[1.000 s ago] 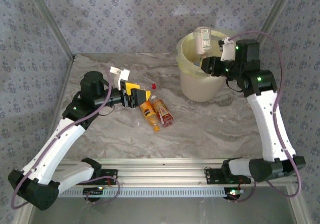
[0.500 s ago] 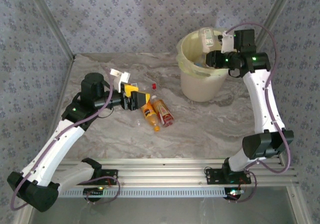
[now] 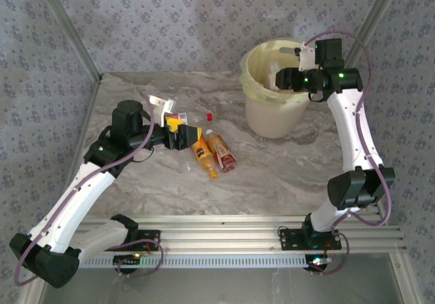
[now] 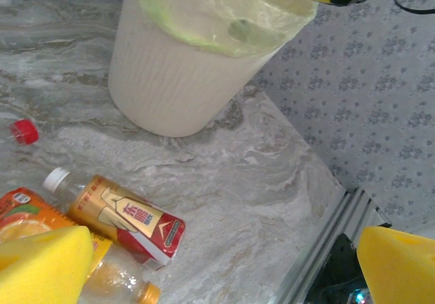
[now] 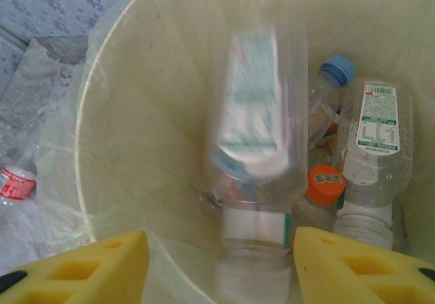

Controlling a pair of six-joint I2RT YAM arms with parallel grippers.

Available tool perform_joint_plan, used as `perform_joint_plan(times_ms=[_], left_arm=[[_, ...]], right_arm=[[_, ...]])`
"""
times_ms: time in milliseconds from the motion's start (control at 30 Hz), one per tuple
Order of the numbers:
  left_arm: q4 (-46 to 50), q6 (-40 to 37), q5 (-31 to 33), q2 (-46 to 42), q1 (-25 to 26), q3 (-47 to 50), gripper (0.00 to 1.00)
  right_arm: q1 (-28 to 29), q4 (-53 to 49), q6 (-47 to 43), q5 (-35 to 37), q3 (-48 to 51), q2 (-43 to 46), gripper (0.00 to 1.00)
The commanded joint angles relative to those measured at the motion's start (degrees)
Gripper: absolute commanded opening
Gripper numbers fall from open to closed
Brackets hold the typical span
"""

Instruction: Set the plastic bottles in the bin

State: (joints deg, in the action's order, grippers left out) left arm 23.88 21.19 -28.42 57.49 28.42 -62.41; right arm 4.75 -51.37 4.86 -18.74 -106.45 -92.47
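Note:
The bin (image 3: 272,113) stands at the back right of the table. My right gripper (image 3: 283,79) hangs over its mouth, open. In the right wrist view a clear bottle (image 5: 255,134) with a green-and-white label is blurred, free between the yellow pads (image 5: 353,266) of the right gripper (image 5: 221,266). Below it in the bin (image 5: 85,147) lie several bottles, one blue-capped (image 5: 338,69), one orange-capped (image 5: 325,183). My left gripper (image 3: 180,132) is open, held high near an orange-labelled bottle (image 3: 201,153) and a red-labelled bottle (image 3: 222,151) lying on the table.
A clear bottle with a red cap (image 3: 209,116) lies behind the left gripper. The left wrist view shows the red-and-gold bottle (image 4: 119,215), the bin's wall (image 4: 170,79) and the table's metal rail (image 4: 319,256) near the patterned wall.
My right gripper swung further over the bin's mouth and opened, and the bottle it held has dropped from its jaws. The left arm has barely moved.

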Motion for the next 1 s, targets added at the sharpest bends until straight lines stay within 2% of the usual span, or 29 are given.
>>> perform_joint_plan(times_ms=[0,300,433,567,767,967], left_arm=[[2.88,-0.42,3.69,-0.12,0.37,-0.60,1.00],[8.71,3.56,11.40,2.29,0.29,-1.67,1.00],[13.21,6.21,16.59,4.24,-0.20,-2.84,1.00],[14.62,9.58,17.35,6.31,-2.46,-2.81,1.00],[16.71,13.85,16.25,10.35,-6.91,-1.56,0.99],[16.99,14.81,16.13,18.34,-7.77,-2.67,0.98]], right_arm=[[0.20,1.28,0.06,0.93,-1.53,1.84,0.66],[2.19,5.54,2.20,-0.18,6.22,11.28,0.72],[3.92,11.95,6.68,-4.65,15.93,19.12,0.72],[6.19,18.44,11.31,-9.03,26.01,26.74,0.75],[13.00,21.86,14.78,-13.15,37.41,34.51,0.81],[24.01,27.40,17.69,-9.76,49.32,37.44,0.85]])
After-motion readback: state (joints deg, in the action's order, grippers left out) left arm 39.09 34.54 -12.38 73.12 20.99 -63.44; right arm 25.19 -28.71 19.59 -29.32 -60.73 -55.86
